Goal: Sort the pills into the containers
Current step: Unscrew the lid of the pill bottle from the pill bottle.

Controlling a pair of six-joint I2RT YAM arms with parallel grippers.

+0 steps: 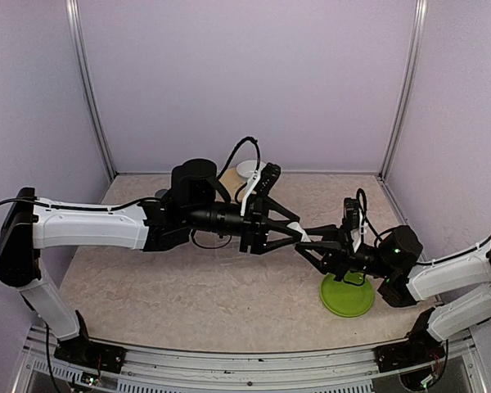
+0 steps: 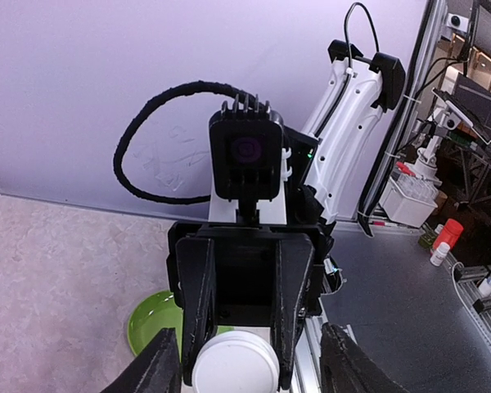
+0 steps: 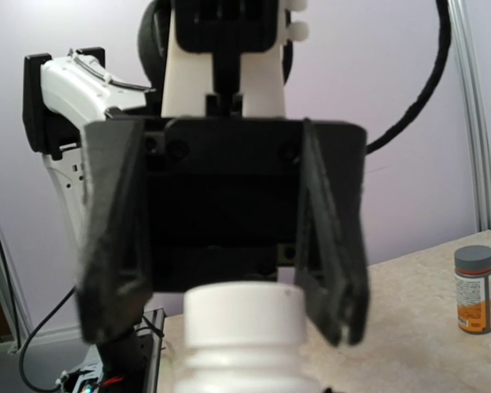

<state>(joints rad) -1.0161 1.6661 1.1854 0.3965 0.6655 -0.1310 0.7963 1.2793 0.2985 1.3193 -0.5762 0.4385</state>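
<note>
The two arms meet above the middle of the table. My right gripper (image 1: 315, 250) is shut on a white bottle (image 3: 244, 368) and holds it out toward the left arm. In the left wrist view its black fingers (image 2: 198, 311) clamp the bottle just behind the round white cap (image 2: 235, 366). My left gripper (image 1: 296, 234) stands open around that cap (image 3: 244, 315). Its fingers (image 3: 114, 246) flank the cap, with a narrow gap on at least one side. No pills are visible. The containers are in view.
A green round plate (image 1: 348, 296) lies on the table under the right gripper. A white bowl on a tan plate (image 1: 244, 172) stands at the back behind the left arm. A small orange-labelled bottle with a grey cap (image 3: 475, 288) stands on the table.
</note>
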